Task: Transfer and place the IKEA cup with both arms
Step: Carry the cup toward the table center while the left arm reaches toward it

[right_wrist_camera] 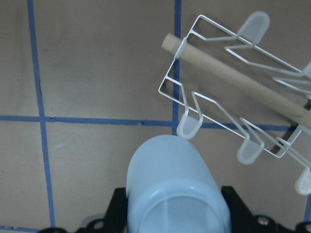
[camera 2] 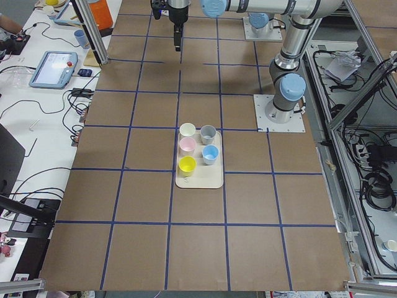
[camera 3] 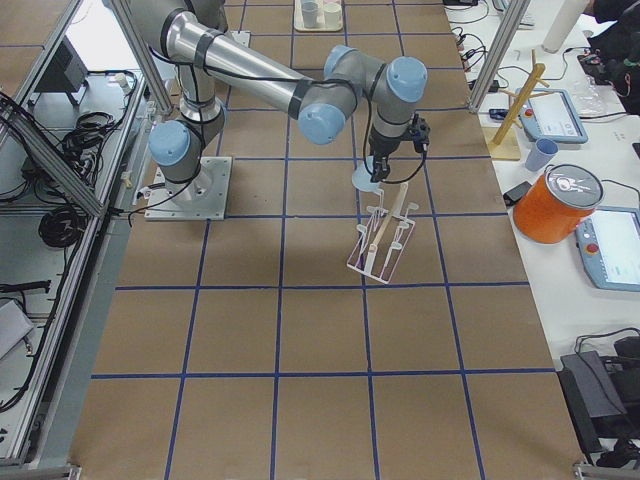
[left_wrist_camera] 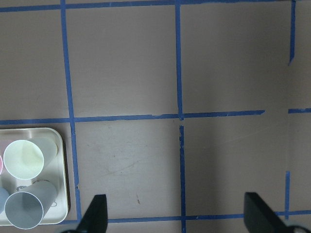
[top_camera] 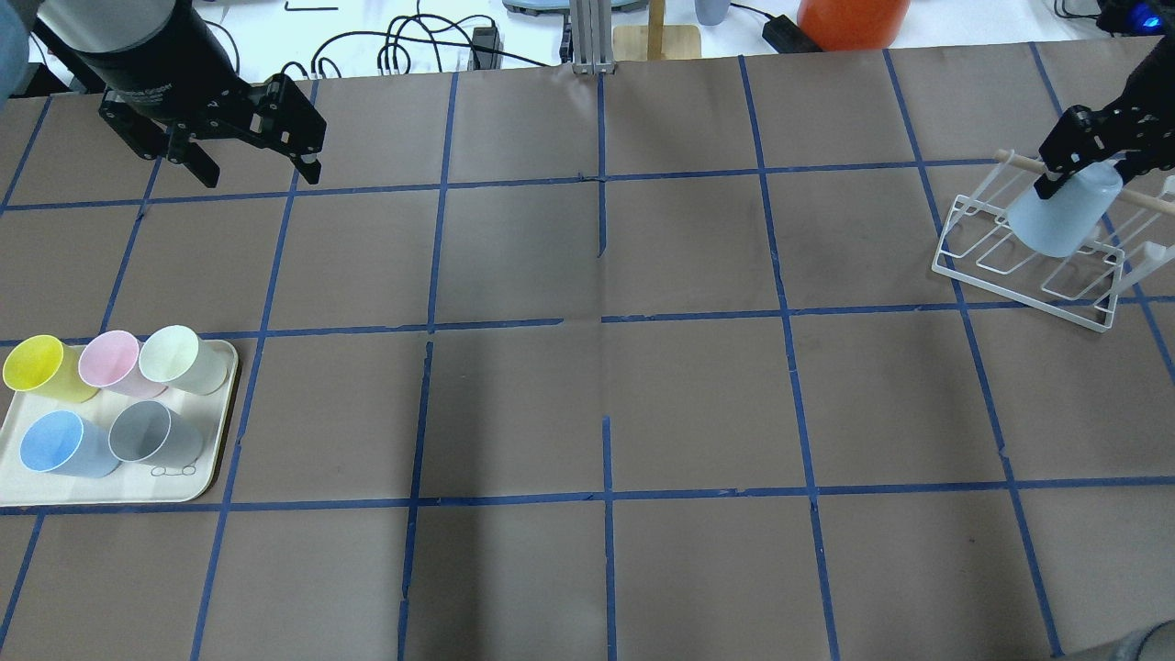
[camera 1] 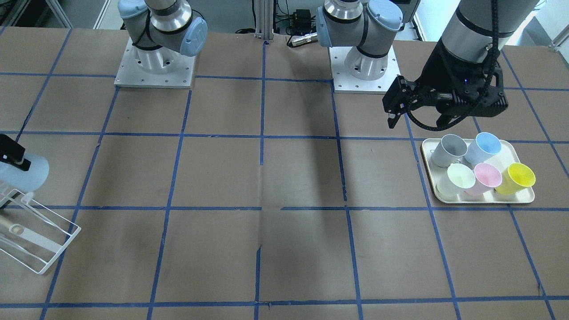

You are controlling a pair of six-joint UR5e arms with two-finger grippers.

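The pale light-blue IKEA cup (top_camera: 1065, 218) is tilted in my right gripper (top_camera: 1069, 184), which is shut on it over the near end of a white wire rack (top_camera: 1028, 268). In the right wrist view the cup (right_wrist_camera: 175, 189) hangs just short of a rack prong (right_wrist_camera: 188, 127); I cannot tell whether they touch. The cup also shows at the left edge of the front view (camera 1: 24, 173). My left gripper (top_camera: 260, 170) is open and empty above the table, beyond the tray (top_camera: 119, 500). Its fingers (left_wrist_camera: 95, 216) frame bare table.
The cream tray (camera 1: 480, 200) holds several upright cups: a brighter blue near-twin (top_camera: 55, 445), grey (top_camera: 151, 436), yellow (top_camera: 37, 367), pink (top_camera: 110, 361) and pale green (top_camera: 179, 356). A wooden dowel (right_wrist_camera: 233, 80) lies across the rack. Blue tape lines grid the brown table.
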